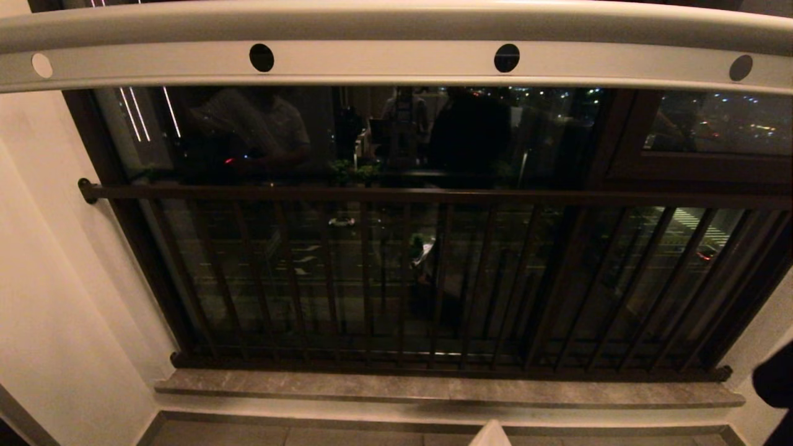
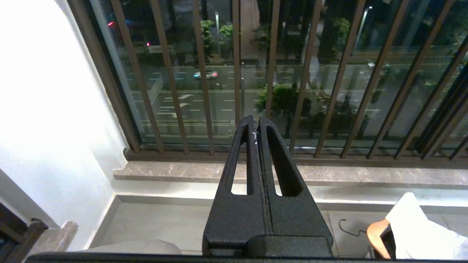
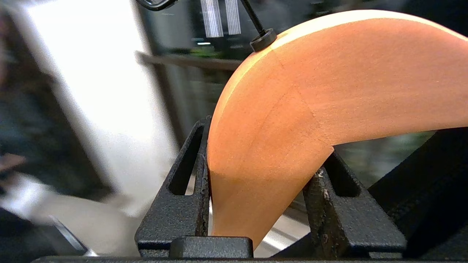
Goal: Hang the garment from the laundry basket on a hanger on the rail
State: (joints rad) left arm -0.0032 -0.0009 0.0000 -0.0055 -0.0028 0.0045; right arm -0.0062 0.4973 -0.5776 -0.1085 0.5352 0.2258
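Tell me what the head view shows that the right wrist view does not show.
Only the head view shows the rail with its round dark holes, and the stone sill. Only the right wrist view shows the right gripper shut on the wooden hanger, with the hanger's black hook base. Both show the dark window railing.

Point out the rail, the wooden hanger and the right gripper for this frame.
rail (image 1: 384, 62): head view, its flat face between two holes.
wooden hanger (image 3: 292, 120): right wrist view, the curved shoulder.
right gripper (image 3: 257, 175): right wrist view, midway between fingertips, clamped on the hanger.
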